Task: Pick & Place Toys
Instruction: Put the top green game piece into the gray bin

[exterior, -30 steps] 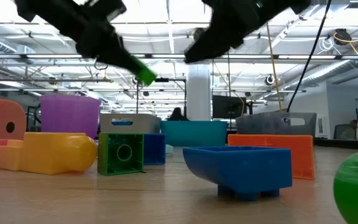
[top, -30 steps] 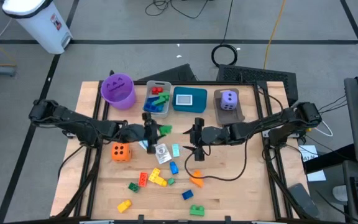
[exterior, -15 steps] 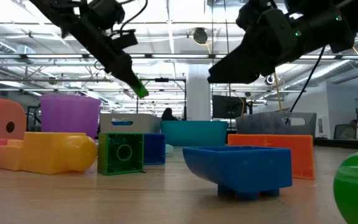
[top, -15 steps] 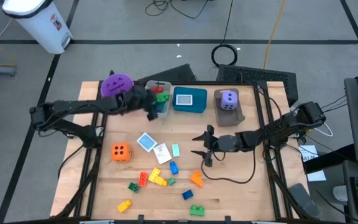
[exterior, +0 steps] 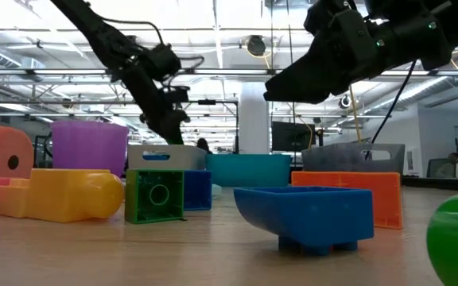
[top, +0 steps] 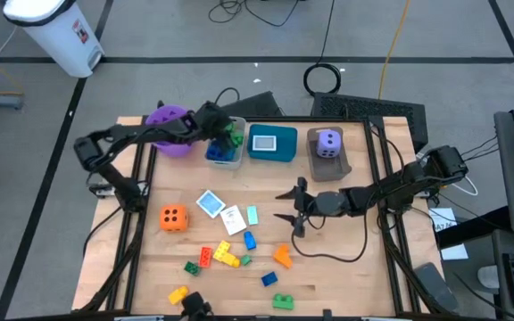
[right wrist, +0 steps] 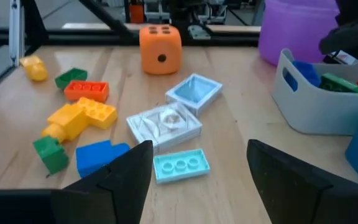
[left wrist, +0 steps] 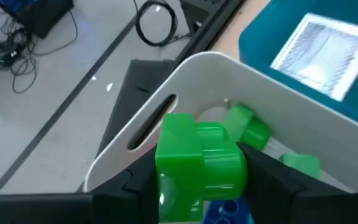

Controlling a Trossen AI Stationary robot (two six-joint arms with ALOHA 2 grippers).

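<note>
Two grippers. Left gripper (left wrist: 197, 186) pinches a green brick (left wrist: 197, 163) btwn its fingers, right over the grey bin (top: 227, 143) at the back of the table. Right gripper (top: 289, 207) hangs wide apart w/ nothing in it, above the table middle, near the small cards (top: 221, 210).

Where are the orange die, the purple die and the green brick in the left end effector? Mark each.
orange die (top: 173, 217), high view, on its top face.
purple die (top: 328, 142), high view, on its top face.
green brick (left wrist: 197, 157), left wrist view, on its front studs.
</note>
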